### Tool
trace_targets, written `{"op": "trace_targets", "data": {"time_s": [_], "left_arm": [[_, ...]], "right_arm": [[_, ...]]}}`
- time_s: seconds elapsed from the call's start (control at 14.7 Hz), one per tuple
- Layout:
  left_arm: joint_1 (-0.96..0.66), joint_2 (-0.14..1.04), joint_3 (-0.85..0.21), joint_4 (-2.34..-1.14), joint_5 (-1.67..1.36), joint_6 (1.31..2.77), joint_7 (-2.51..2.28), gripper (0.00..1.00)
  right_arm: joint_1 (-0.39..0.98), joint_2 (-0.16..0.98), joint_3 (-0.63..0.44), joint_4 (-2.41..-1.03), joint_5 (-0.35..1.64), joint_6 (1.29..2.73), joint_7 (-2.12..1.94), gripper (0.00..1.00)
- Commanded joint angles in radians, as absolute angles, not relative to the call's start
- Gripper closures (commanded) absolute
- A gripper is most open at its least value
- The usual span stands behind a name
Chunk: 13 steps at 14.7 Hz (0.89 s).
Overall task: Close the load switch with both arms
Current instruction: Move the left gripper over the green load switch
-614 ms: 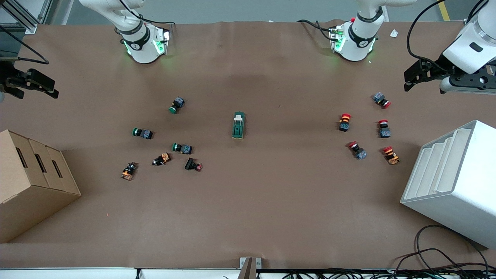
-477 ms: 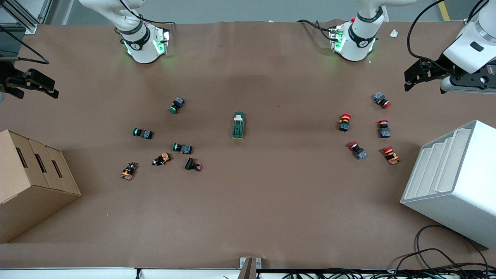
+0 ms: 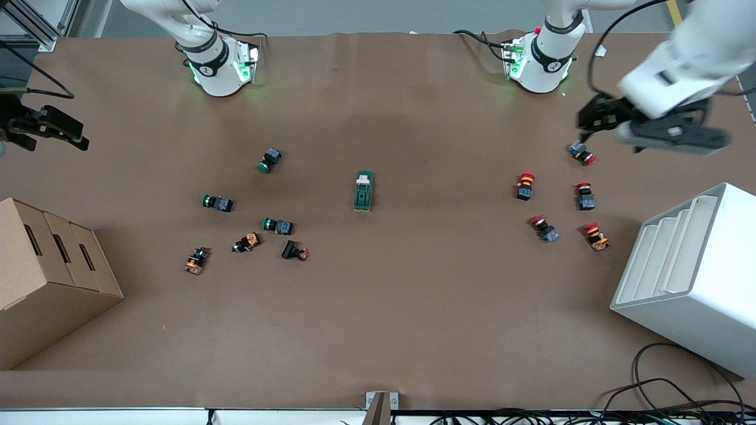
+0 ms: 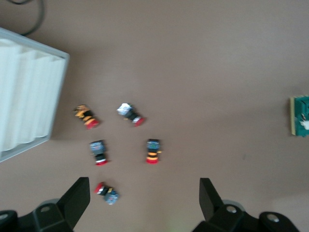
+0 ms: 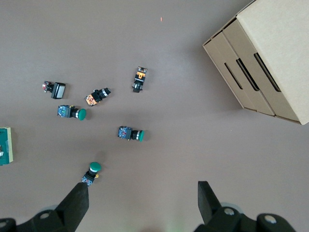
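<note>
The load switch (image 3: 364, 190), a dark green block with a cream lever at the end toward the robots' bases, lies at the middle of the table. It shows at the edge of the left wrist view (image 4: 301, 116) and of the right wrist view (image 5: 5, 146). My left gripper (image 3: 586, 127) is open and empty, up over the red push-buttons at the left arm's end; its jaws stand wide apart in the left wrist view (image 4: 144, 189). My right gripper (image 3: 59, 133) is open and empty, up over the right arm's end of the table, its jaws wide apart in its own view (image 5: 143, 192).
Several red push-buttons (image 3: 525, 185) lie scattered toward the left arm's end. Green, orange and black push-buttons (image 3: 277, 225) lie toward the right arm's end. A white slotted rack (image 3: 691, 271) and a cardboard box (image 3: 47, 277) stand at the table's two ends.
My left arm has swung in from the table's end toward the middle, over the red push-buttons. The right arm and the load switch have not moved.
</note>
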<state>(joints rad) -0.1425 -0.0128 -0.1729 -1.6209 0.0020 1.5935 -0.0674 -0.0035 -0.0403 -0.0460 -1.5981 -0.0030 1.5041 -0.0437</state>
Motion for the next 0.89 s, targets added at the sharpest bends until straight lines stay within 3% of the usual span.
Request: {"op": "trace_targets", "data": {"time_s": [0.0,0.2,0.41,0.68,0.82], "left_arm": [[-0.146,0.086,-0.315,-1.583,0.0,1.639,-0.22,0.0],[-0.225,0.188,-0.437,-1.592,0.029,1.724,-0.496,0.0],[-0.415,0.299,-0.442,-1.601,0.173,1.805,-0.759,0.0],[-0.595,0.366,-0.44,-1.707,0.299,2.057,-1.071,0.0],[-0.673,0.452,-0.443,-1.713,0.487,2.094,-1.301,0.0]], "right_arm": [[-0.017,0.034,-0.048,-1.569,0.002,1.511,-0.043,0.0],[-0.02,0.101,-0.048,-1.56,0.005,1.546,-0.044,0.0],[-0.028,0.201,-0.049,-1.559,-0.005,1.595,-0.057,0.0],[-0.008,0.21,-0.045,-1.597,0.011,1.604,0.015,0.0],[0.062,0.213,-0.038,-1.63,0.015,1.647,0.22,0.0]]}}
